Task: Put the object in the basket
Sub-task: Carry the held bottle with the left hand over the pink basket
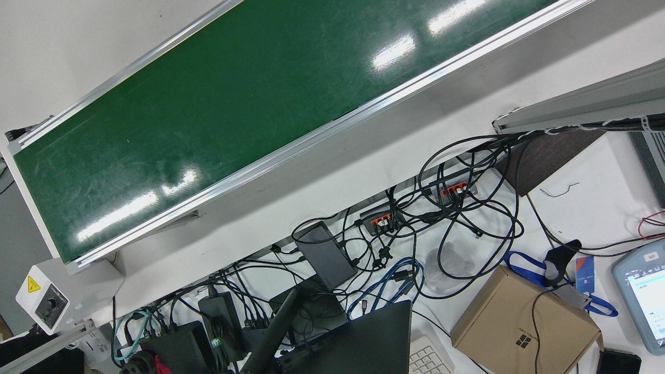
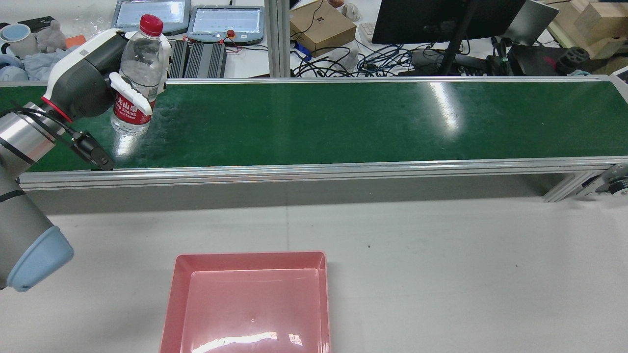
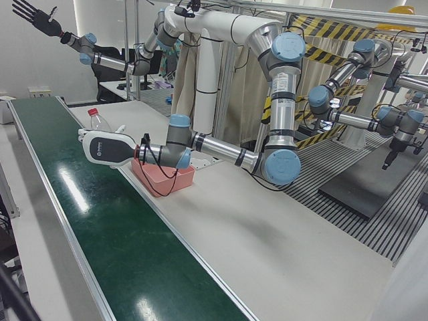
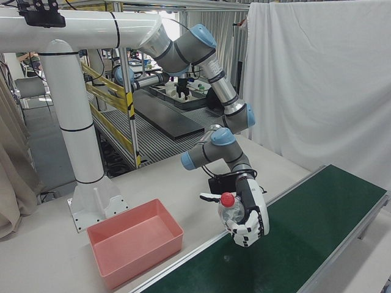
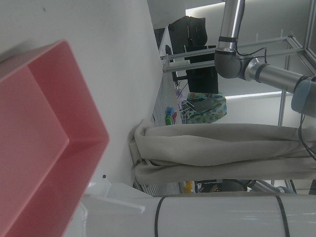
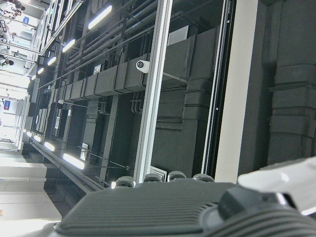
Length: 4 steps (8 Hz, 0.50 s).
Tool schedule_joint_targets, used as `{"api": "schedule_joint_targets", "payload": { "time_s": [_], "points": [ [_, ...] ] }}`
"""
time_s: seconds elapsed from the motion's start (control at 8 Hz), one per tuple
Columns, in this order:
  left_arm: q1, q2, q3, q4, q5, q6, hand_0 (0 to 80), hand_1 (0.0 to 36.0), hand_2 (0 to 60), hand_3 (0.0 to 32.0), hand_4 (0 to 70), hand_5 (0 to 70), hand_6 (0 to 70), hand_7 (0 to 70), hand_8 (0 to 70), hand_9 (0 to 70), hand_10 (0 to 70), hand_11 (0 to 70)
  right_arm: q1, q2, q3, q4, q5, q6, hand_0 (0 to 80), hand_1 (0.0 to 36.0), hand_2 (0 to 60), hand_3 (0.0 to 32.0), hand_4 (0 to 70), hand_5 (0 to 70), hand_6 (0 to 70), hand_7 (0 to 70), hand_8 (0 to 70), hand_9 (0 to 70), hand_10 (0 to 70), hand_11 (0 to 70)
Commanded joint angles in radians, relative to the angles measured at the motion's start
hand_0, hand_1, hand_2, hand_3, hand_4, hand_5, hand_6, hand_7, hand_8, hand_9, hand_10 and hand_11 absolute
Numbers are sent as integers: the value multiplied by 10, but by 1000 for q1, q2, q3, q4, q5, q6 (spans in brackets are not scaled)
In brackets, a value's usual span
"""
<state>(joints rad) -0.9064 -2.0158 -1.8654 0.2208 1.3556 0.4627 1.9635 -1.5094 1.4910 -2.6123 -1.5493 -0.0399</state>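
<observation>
The bottle [image 2: 136, 73] is tilted, cap up, over the belt's [image 2: 343, 122] left end, the left hand [image 2: 93, 73] wrapped around it. The belt beyond is bare, and the basket [image 2: 250, 304] sits well apart on the table [image 2: 441, 269]. The right hand [image 3: 37, 17] is raised with fingers spread, holding nothing.

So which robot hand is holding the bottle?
The left hand, the white one by the belt, fingers wrapped round the bottle. The right hand is black, raised high and empty.

The robot hand [image 2: 100, 68] is showing a white-and-dark-grey shell with a red ring at its wrist, joining a silver arm [image 2: 22, 137] that is wearing light blue caps and trailing black cables.
</observation>
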Motion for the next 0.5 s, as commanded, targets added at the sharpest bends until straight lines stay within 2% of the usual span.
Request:
{"api": "schedule_joint_targets", "payload": {
  "time_s": [0.0, 0.38],
  "points": [
    [123, 80, -291, 179, 13, 19, 617, 85, 0, 0, 389, 700, 523, 693, 700, 700, 700, 700, 0, 0, 0, 0, 0, 0, 0, 0, 0, 0, 0, 0, 0, 0, 0, 0, 0, 0],
    [301, 59, -327, 239, -24, 138, 655, 101, 0, 0, 354, 700, 455, 603, 700, 700, 678, 700, -2, 0, -2, 0, 0, 0, 0, 0, 0, 0, 0, 0, 0, 0, 0, 0, 0, 0]
  ]
}}
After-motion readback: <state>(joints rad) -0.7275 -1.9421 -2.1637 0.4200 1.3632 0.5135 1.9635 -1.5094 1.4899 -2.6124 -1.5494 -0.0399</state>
